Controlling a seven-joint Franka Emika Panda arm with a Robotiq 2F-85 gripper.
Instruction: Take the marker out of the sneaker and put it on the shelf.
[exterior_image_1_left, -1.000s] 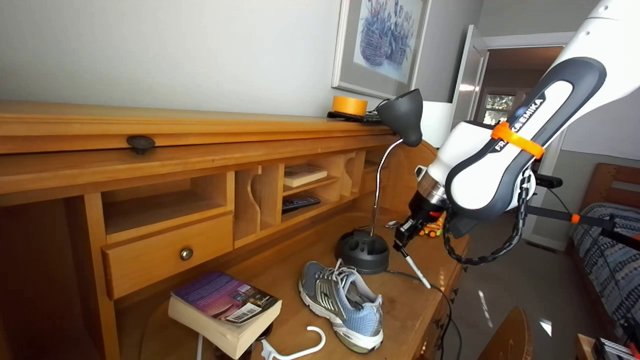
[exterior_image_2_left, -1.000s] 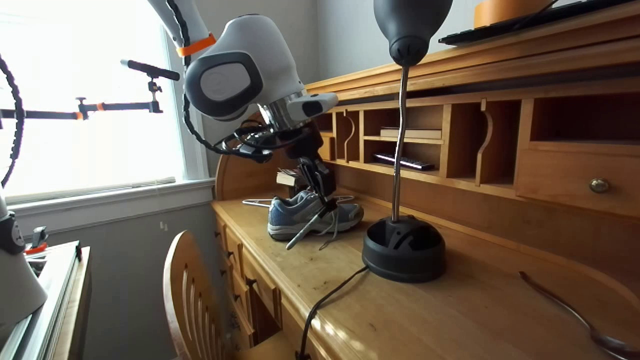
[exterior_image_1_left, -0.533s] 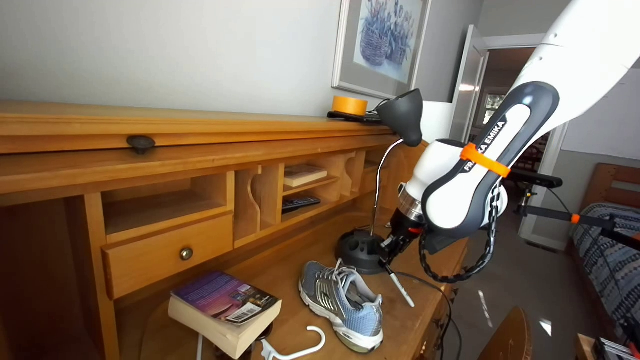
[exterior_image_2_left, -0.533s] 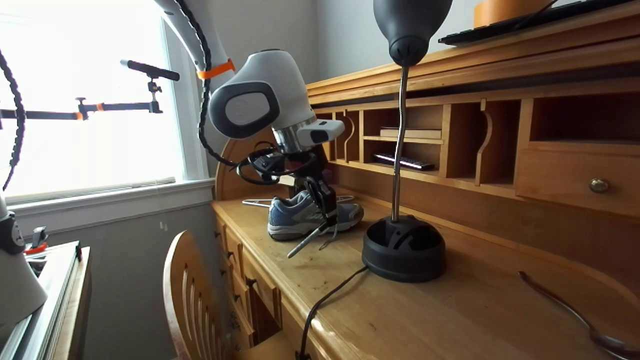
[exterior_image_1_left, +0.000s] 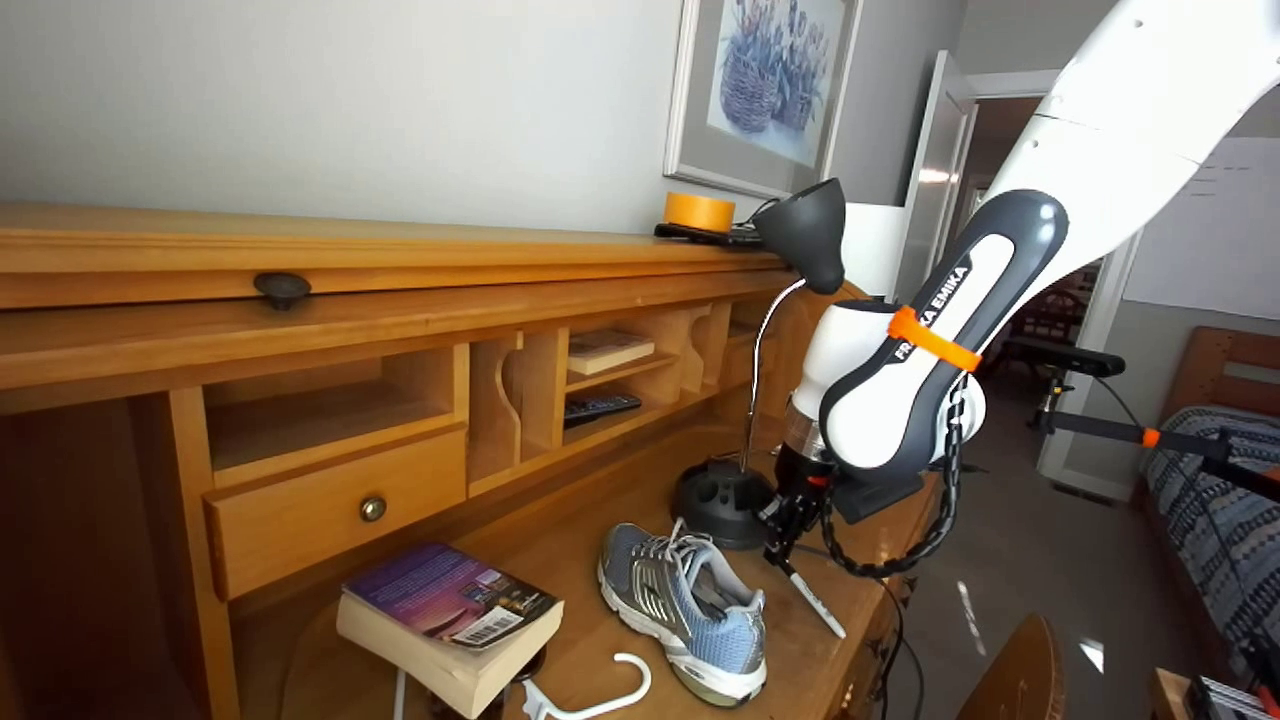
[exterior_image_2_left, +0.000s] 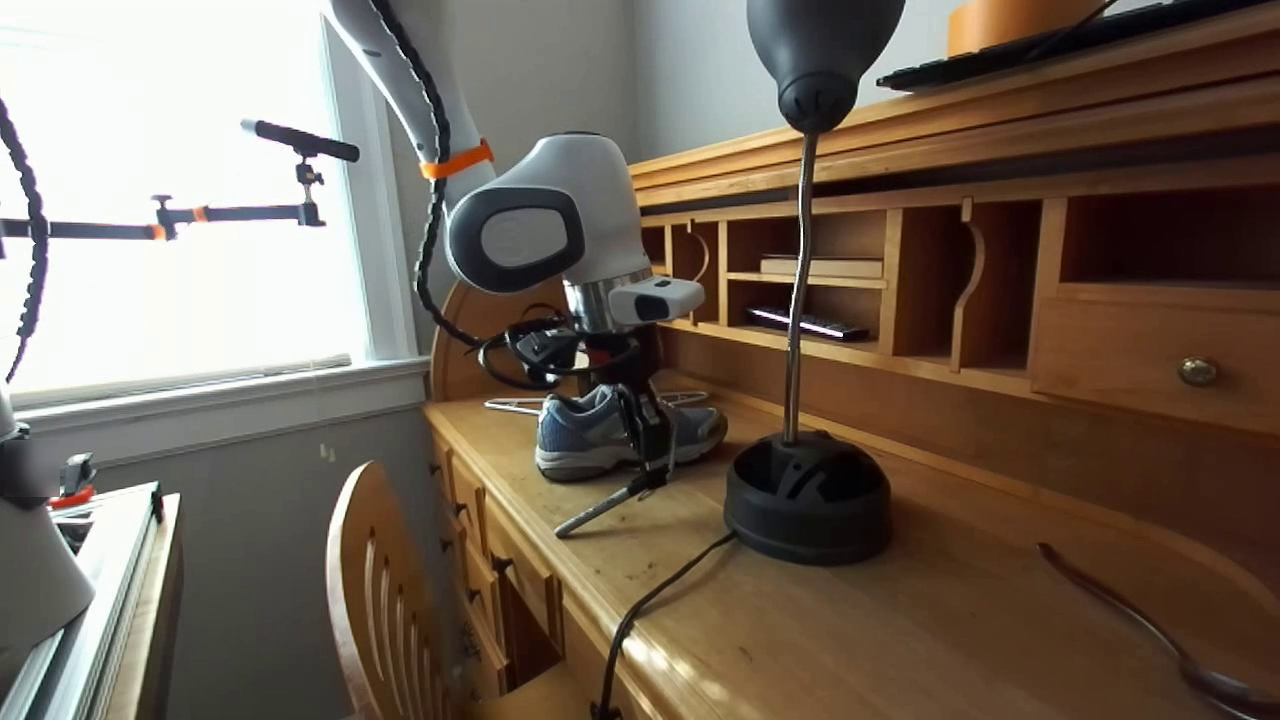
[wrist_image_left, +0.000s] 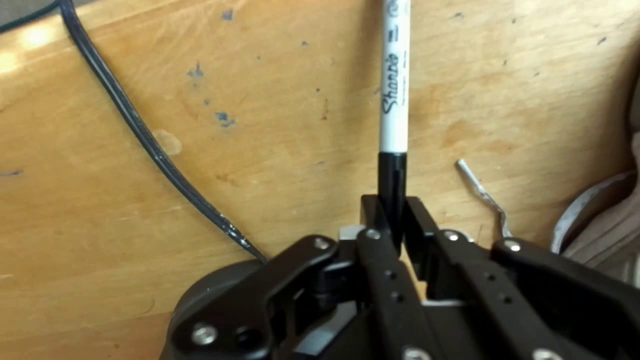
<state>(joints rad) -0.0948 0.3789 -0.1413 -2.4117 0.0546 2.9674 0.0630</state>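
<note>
Wrist view: gripper (wrist_image_left: 391, 212) pinching the marker (wrist_image_left: 394, 95) by its black end; white barrel projects ahead. Marker already clear of the sneaker (exterior_image_1_left: 668, 605), on the front-edge side of the lamp base (exterior_image_2_left: 808, 515), slanting down over the tabletop (exterior_image_2_left: 930, 620). Likely shelf (exterior_image_2_left: 850, 284) lies behind and above the lamp base; barrel points away. Judgement: lift, turn, then place.

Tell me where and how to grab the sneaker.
I'd grip the sneaker by its heel collar, coming straight down from above so the tool straddles the upper edge. The sneaker stands upright with its opening facing up, so that edge is probably easiest to pinch. The tool holds the marker, so it must be freed first.
</note>
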